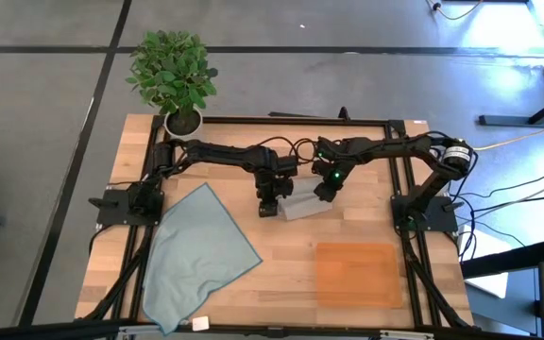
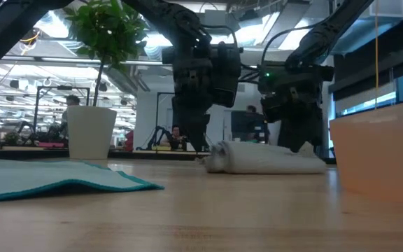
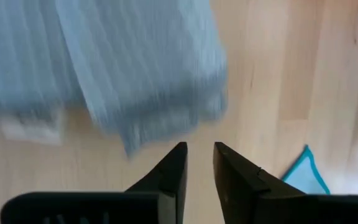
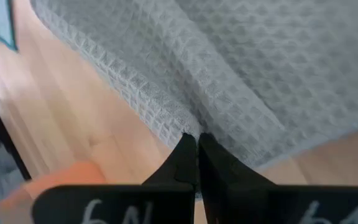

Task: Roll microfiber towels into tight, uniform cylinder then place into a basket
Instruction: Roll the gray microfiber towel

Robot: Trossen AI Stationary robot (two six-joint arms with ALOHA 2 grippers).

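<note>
Two arms met at the middle of the table over the grey towel [image 1: 300,204], which lay bundled into a short, loose roll rather than a tight cylinder. The left gripper [image 1: 268,207] stood at the roll's left end with its fingers a little apart and nothing between them; the wrist view showed bare wood in the gap and the towel's edge just beyond the tips. The right gripper [image 1: 325,192] sat at the roll's far right corner, fingers pressed together with the waffle cloth right at their tips; whether any fabric was pinched could not be told. The blue towel [image 1: 196,255] lay spread flat and unrolled on the table's left half, well apart from both arms. The basket [image 1: 357,274] sat near the front right corner with nothing in it. By this showing the job was less than half done: one towel roughly rolled but not yet basketed, the other untouched
</note>
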